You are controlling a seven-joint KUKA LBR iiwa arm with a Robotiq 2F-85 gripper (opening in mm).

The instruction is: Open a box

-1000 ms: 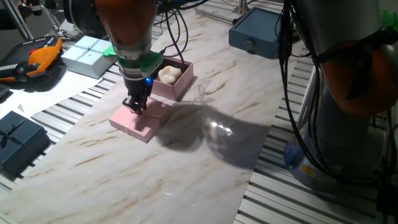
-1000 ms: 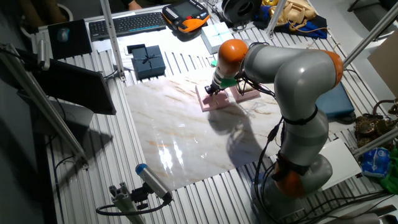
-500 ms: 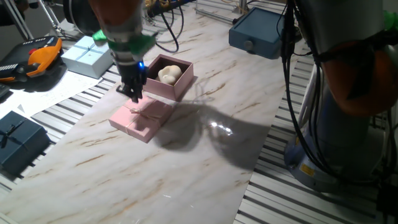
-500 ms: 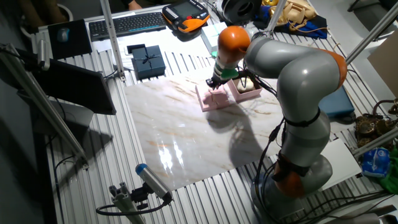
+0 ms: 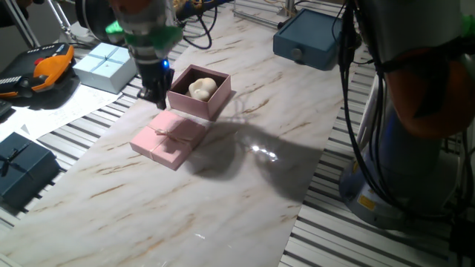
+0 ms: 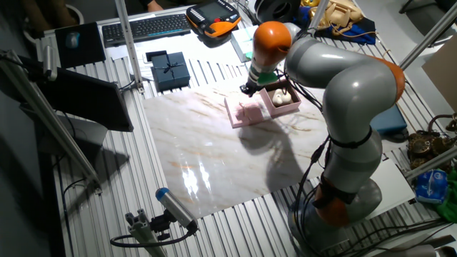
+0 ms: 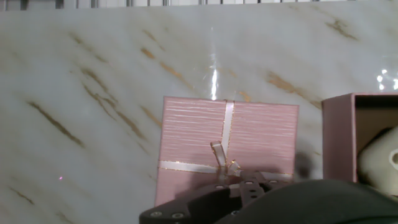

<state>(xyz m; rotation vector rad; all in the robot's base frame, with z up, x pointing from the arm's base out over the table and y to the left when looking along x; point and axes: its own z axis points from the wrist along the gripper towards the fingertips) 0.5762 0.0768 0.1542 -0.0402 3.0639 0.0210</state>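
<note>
The pale-pink box (image 5: pixel 202 105) stands open on the marble board (image 5: pixel 245 193) with a white object (image 5: pixel 200 87) inside it. Its lid (image 5: pixel 169 139), with a thin ribbon bow, lies flat on the board just in front of it. My gripper (image 5: pixel 157 96) hangs empty above the gap between the lid and the box's left side, its fingers only slightly apart. In the other fixed view the gripper (image 6: pixel 248 89) is above the lid (image 6: pixel 248 113), beside the box (image 6: pixel 283 107). The hand view shows the lid (image 7: pixel 227 143) below my fingertips (image 7: pixel 244 185) and the box wall (image 7: pixel 339 137) at the right.
A light blue gift box (image 5: pixel 104 65) and an orange-black handheld controller (image 5: pixel 44 70) lie off the board to the far left. A dark blue box (image 5: pixel 22 167) sits at the near left. A blue case (image 5: pixel 312 37) stands at the back. A keyboard (image 6: pixel 146 27) lies beyond the board.
My gripper has let go of the lid's bow, risen and moved back toward the box. The lid stays flat on the board.
</note>
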